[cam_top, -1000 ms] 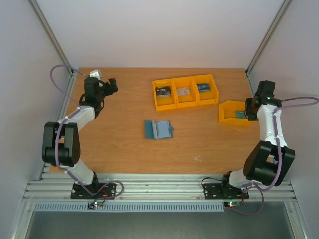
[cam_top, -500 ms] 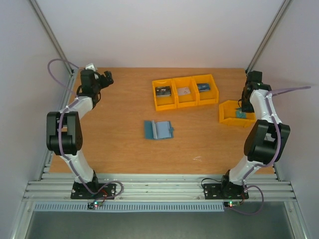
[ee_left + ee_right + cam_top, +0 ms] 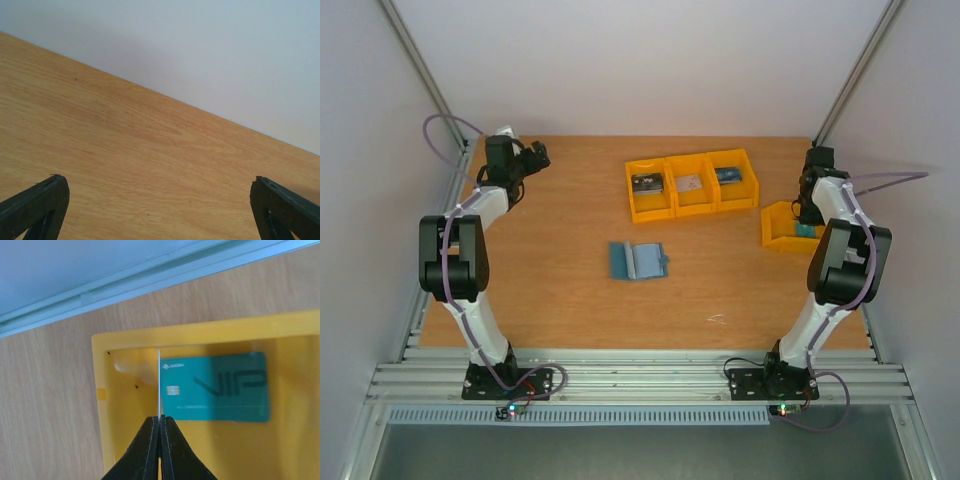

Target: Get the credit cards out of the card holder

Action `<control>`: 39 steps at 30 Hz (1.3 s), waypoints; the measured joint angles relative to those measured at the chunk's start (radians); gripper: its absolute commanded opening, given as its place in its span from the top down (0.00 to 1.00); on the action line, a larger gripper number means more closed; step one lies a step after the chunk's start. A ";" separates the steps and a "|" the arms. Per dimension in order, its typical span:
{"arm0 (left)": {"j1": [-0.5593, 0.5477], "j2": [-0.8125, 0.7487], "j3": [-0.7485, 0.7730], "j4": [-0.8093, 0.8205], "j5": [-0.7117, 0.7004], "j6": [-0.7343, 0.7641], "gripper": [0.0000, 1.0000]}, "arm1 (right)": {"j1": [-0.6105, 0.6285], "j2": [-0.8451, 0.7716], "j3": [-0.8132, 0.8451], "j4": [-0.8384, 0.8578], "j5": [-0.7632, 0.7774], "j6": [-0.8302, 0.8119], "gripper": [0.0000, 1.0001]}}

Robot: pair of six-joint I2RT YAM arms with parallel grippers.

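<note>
Teal-blue card holder with paler centre strip, orange-brown wood-grain table, three yellow bins beyond the card holder, a fourth yellow bin right of it holding a teal card with darker VIP lettering, black-fingered left gripper and right gripper.

- Table: wood, with fine grain showing, smooth and matt.
- Single bin at 3 o'clock: yellow plastic, glossy, with pale reflections on its inner wall.
- Teal card lying in that bin: smooth plastic with a soft sheen and a small metallic chip.
- Row of three bins at 1 o'clock: the same yellow plastic.
- Card holder: teal-blue and matt; I cannot tell what it is made of.
- Right gripper: black, matt.
- Rails at 6 o'clock: bare silvery metal.
</note>
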 measured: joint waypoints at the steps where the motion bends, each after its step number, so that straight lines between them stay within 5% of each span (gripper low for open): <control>1: 0.000 0.000 0.000 -0.003 -0.002 0.001 0.01 | 0.003 0.016 0.001 0.023 0.007 0.000 0.99; 15: 0.000 0.000 0.000 -0.018 -0.010 0.015 0.01 | 0.033 0.076 0.035 0.117 0.092 0.009 0.99; 39: 0.037 0.000 -0.003 -0.007 0.021 0.008 0.01 | 0.106 0.061 0.035 -0.039 0.306 0.133 0.99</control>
